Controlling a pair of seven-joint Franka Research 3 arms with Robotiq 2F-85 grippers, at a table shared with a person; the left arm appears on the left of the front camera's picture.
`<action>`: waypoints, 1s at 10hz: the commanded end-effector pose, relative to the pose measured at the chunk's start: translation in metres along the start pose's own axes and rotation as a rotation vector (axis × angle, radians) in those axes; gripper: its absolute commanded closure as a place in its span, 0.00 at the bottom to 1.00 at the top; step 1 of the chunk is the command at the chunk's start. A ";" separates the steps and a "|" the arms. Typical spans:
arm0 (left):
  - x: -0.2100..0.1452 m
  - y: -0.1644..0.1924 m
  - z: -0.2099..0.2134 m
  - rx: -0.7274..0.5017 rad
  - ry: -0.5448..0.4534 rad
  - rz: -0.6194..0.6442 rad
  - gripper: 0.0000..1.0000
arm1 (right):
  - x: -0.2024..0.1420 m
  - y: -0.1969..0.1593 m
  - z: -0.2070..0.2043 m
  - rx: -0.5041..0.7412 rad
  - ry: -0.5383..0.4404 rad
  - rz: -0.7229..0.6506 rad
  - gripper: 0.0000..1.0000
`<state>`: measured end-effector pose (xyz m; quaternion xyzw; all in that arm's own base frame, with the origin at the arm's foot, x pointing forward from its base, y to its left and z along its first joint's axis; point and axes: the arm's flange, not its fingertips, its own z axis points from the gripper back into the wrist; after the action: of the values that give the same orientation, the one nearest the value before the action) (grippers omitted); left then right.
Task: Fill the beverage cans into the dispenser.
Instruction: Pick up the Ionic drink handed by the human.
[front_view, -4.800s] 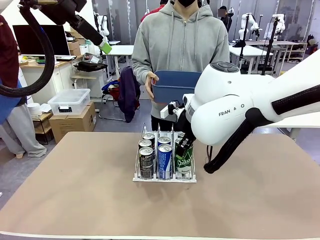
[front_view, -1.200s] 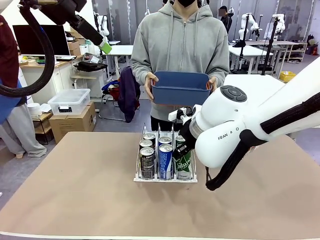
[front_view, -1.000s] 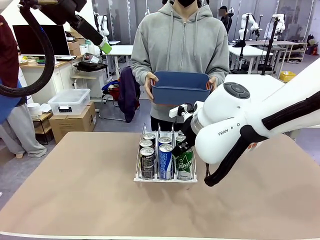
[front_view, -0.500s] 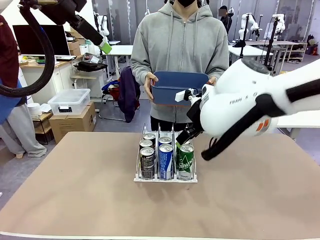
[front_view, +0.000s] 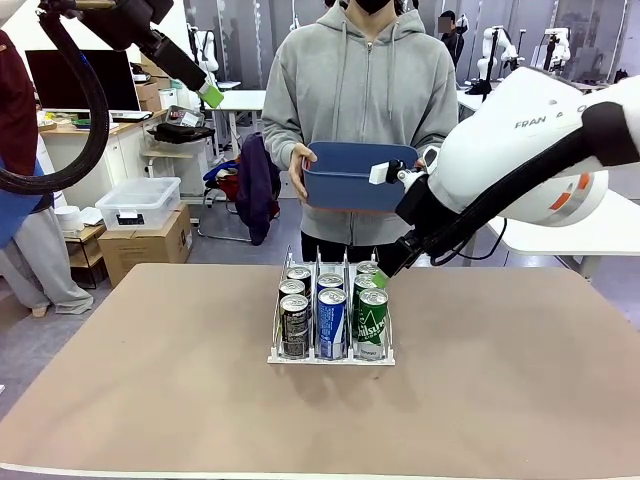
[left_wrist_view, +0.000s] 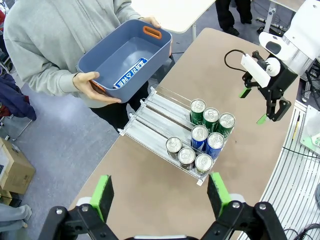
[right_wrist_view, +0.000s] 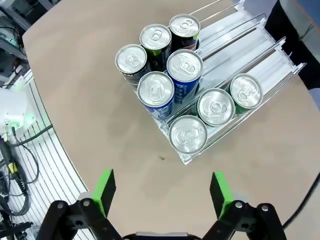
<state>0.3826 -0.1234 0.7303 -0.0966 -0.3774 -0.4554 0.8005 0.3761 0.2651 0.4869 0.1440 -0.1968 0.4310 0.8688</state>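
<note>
Eight beverage cans (right_wrist_view: 184, 65) stand in the dispenser (front_view: 330, 358), right gripper (right_wrist_view: 162, 190) and left gripper (left_wrist_view: 160, 192) both released; no can is left in the tub (left_wrist_view: 106, 47) at 12 o'clock.

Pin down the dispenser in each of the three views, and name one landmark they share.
Front view: the dispenser stands at picture centre, mid-table, below the blue tub the person holds.
Left wrist view: the dispenser lies centre-right, slanting, its cans at the lower-right end.
Right wrist view: the dispenser fills the upper middle, empty lanes running toward the top-right corner.
Shared landmark: the two blue-and-white cans in its middle lane.
</note>
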 end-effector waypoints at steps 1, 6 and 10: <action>-0.001 0.002 -0.001 0.007 -0.007 -0.003 0.00 | 0.001 -0.003 -0.010 -0.021 -0.022 -0.005 0.00; -0.001 0.002 -0.001 0.007 -0.007 -0.003 0.00 | 0.005 -0.002 0.020 -0.020 -0.037 0.066 0.00; -0.001 0.002 -0.001 0.007 -0.007 -0.003 0.00 | 0.016 -0.039 0.137 0.012 -0.103 0.178 0.00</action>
<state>0.3826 -0.1233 0.7303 -0.0966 -0.3774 -0.4554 0.8006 0.3776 0.2111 0.6018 0.1417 -0.2568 0.4815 0.8259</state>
